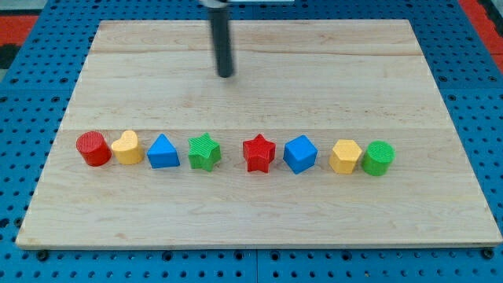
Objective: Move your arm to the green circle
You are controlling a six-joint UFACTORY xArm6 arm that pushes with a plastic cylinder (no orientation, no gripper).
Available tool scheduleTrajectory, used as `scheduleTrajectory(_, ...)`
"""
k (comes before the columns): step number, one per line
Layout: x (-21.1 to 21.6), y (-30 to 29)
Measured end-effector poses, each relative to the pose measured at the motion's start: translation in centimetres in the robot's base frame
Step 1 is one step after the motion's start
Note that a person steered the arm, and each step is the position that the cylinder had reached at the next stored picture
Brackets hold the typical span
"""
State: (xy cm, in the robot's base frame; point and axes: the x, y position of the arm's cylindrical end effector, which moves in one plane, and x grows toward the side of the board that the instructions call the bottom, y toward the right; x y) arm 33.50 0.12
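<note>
The green circle (378, 158) stands at the right end of a row of blocks, touching the yellow hexagon (345, 156) on its left. My tip (226, 75) is near the view's top, left of centre, far up and to the left of the green circle. It touches no block.
The row across the wooden board (259, 212) runs from the left: red circle (93, 148), yellow heart (127, 147), blue triangle (163, 152), green star (204, 152), red star (258, 153), blue cube (299, 153). A blue pegboard surrounds the board.
</note>
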Motion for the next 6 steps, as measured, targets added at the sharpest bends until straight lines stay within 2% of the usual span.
scheduleTrajectory(2, 11.6, 20.6)
scheduleTrajectory(3, 14.2, 29.5)
scheduleTrajectory(4, 15.7, 26.8)
scheduleTrajectory(5, 16.3, 18.8)
scheduleTrajectory(6, 17.1, 15.5)
